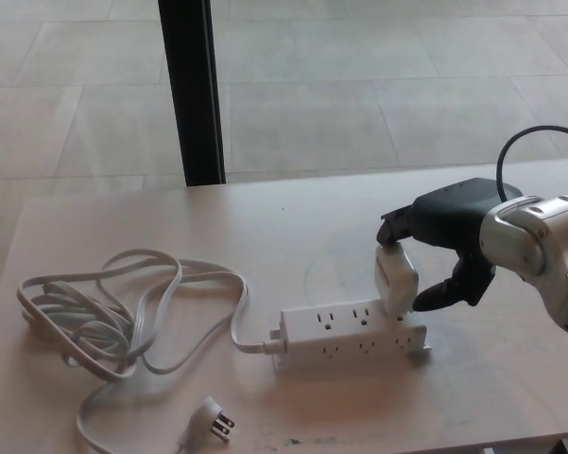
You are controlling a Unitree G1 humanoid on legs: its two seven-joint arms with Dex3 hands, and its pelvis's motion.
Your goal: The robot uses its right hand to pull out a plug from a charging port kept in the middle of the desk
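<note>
Black post behind desk

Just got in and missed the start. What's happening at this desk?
The robot's right hand is closed around a white plug adapter that sits in the right end of a white power strip on the desk. The adapter looks tilted but not yet free. The strip's own cord lies coiled to the left, unplugged.

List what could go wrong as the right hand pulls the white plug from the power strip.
The power strip lies loose on the desk, nothing holding it, so it may lift with the plug. The right hand touches only the plug's top and side, so it may slip. The plug is tilted and may jam.
</note>
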